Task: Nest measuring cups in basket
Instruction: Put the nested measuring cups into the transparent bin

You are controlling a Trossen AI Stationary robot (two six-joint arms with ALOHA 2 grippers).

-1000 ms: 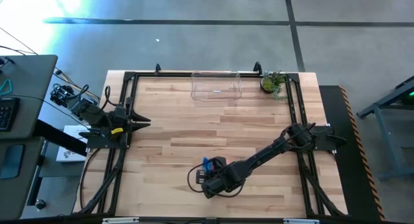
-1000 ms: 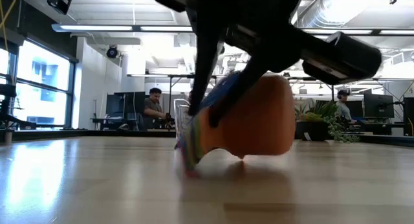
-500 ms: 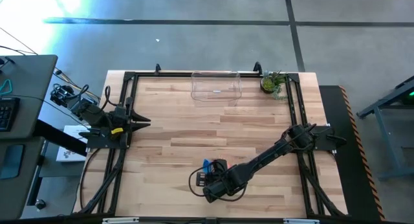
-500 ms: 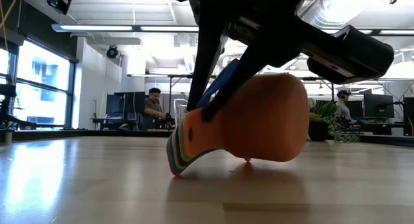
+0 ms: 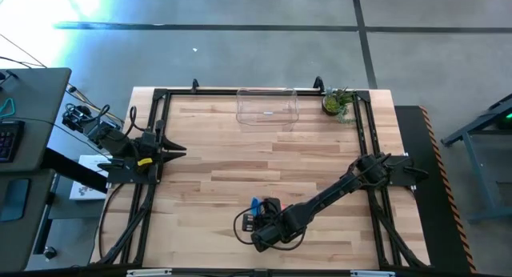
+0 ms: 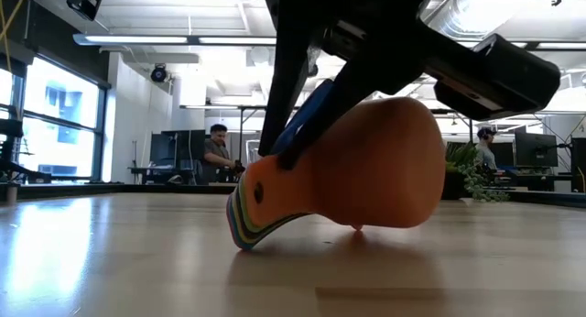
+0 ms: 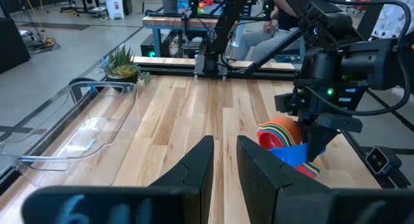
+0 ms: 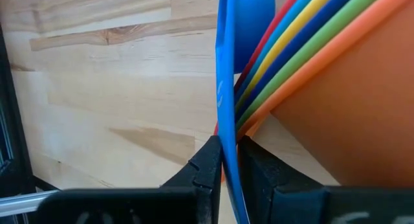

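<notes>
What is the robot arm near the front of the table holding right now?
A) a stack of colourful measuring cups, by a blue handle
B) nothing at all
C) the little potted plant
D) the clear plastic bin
A: the right tool is closed on the blue handle of the nested measuring cups, while the basket and plant sit far off.

Light wooden plank table (image 5: 240,149) in an open workshop

A small potted green plant (image 5: 337,102) stands at the table's far right corner, also seen in the left wrist view (image 7: 122,64). A black metal frame (image 5: 157,109) runs along the table's edges. Beyond the table, a person (image 6: 217,152) sits at a dark desk, and another person (image 6: 483,150) shows farther right near monitors.
</notes>
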